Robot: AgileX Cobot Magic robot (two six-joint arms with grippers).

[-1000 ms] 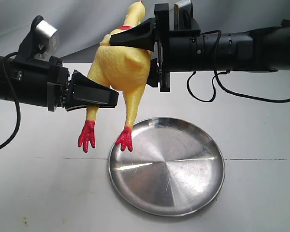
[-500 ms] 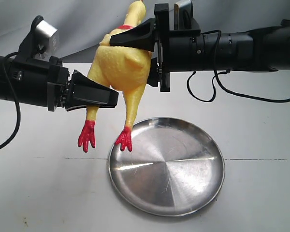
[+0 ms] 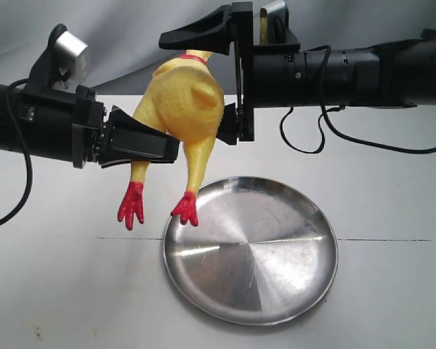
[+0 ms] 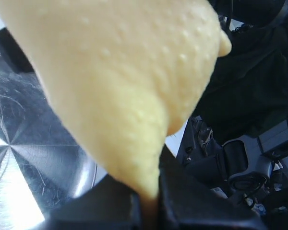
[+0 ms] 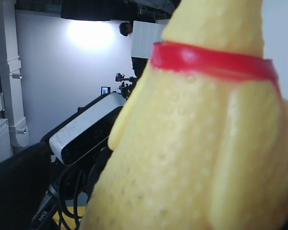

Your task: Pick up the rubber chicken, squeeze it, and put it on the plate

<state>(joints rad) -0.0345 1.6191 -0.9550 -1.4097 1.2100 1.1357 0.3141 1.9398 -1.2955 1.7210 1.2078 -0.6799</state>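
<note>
The yellow rubber chicken (image 3: 183, 98) hangs upright in the air above the far left rim of the steel plate (image 3: 291, 269), red feet dangling. My left gripper (image 3: 154, 144) is shut on its lower body at the thigh; the left wrist view shows the chicken (image 4: 125, 72) narrowing into the left gripper (image 4: 149, 211). My right gripper (image 3: 196, 83) stands open, one finger above the red collar and one below beside the body. The chicken's head is hidden behind the upper finger. In the right wrist view the chicken (image 5: 192, 143) fills the right part of the picture and the fingers do not show.
A white tabletop (image 3: 73, 291) with a thin dark seam line lies under everything. The plate (image 4: 19, 158) shows below the chicken in the left wrist view. Cables (image 3: 305, 142) hang from the right arm behind the plate. A grey backdrop stands at the rear.
The right gripper has opened: its upper finger rose off the chicken's body to above the neck. The body has rounded out and sunk a little. The left gripper keeps its hold.
</note>
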